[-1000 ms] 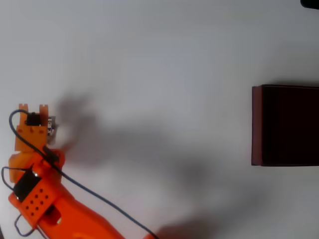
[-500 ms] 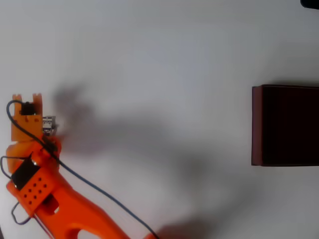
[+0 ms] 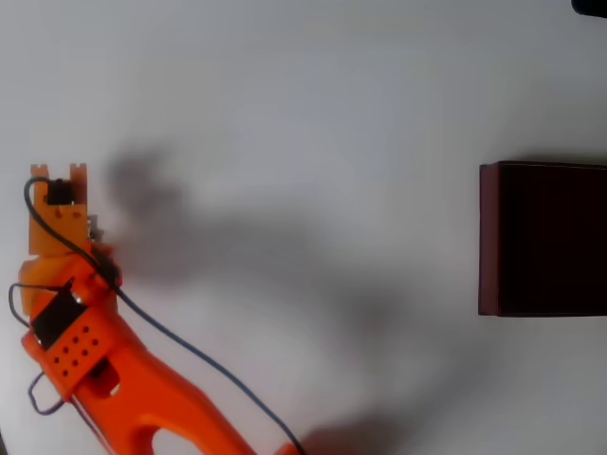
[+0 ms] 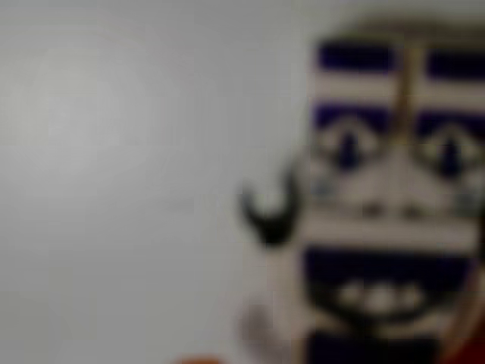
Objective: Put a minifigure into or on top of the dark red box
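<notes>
In the overhead view my orange gripper (image 3: 61, 207) hangs at the far left of the white table, pointing down. It covers most of the minifigure (image 3: 92, 227), of which a small grey sliver pokes out at the gripper's right edge. The wrist view has the minifigure (image 4: 386, 220) very close and blurred, white-grey with dark blue stripes and a black clip hand, filling the right half. My jaws are hidden under the gripper body, so their state is unclear. The dark red box (image 3: 488, 237), with its almost black interior, sits at the far right edge, a long way from the gripper.
The white table (image 3: 303, 114) stretches bare between the arm and the box. The arm's soft shadow lies across the middle. A dark cable (image 3: 180, 346) trails from the gripper toward the bottom edge. The box is cut off by the right edge of the overhead view.
The gripper rose toward the top of the overhead view, then shifted slightly right over the minifigure, which now shows less. The box has not moved.
</notes>
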